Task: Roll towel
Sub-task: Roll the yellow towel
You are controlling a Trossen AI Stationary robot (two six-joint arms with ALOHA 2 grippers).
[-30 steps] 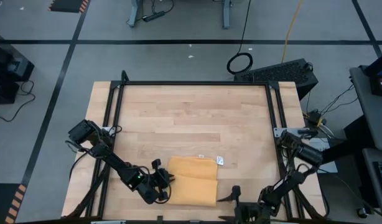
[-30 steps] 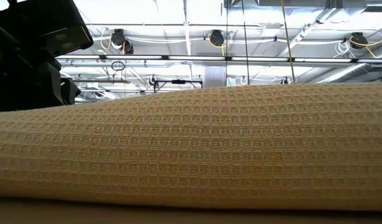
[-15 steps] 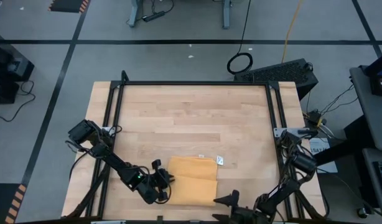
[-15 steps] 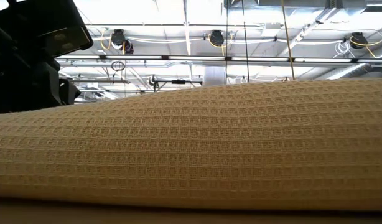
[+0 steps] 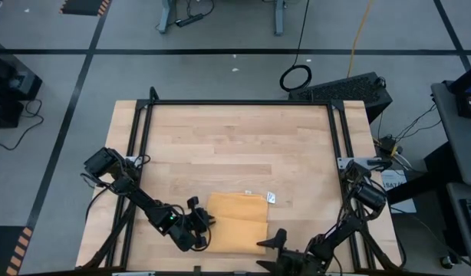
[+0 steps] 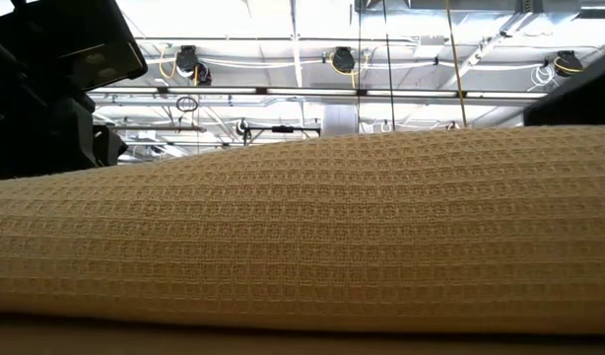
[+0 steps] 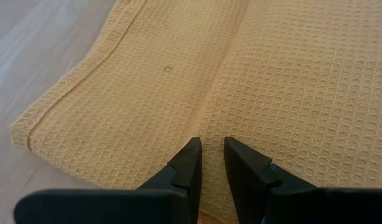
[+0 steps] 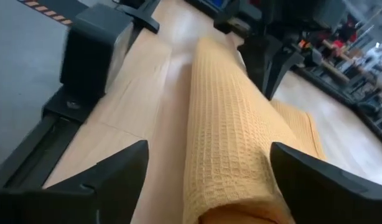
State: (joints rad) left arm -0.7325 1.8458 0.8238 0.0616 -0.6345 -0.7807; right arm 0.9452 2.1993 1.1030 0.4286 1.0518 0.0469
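Towel [image 5: 237,222] at lower centre of table [image 5: 235,138], roll axis left-right; right gripper [image 5: 272,244] nearer, fingers apart at roll's end; left gripper [image 5: 205,224] narrow-gapped over left edge.

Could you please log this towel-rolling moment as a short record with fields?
towel: mustard-yellow waffle cloth, partly rolled, near the table's front edge
tag: small white tag by the towel's far right corner
left gripper: at the towel's left end, fingers narrowly apart, resting on the fabric
right gripper: open, lined up with the roll's right end, fingers either side of it
table: light wood top
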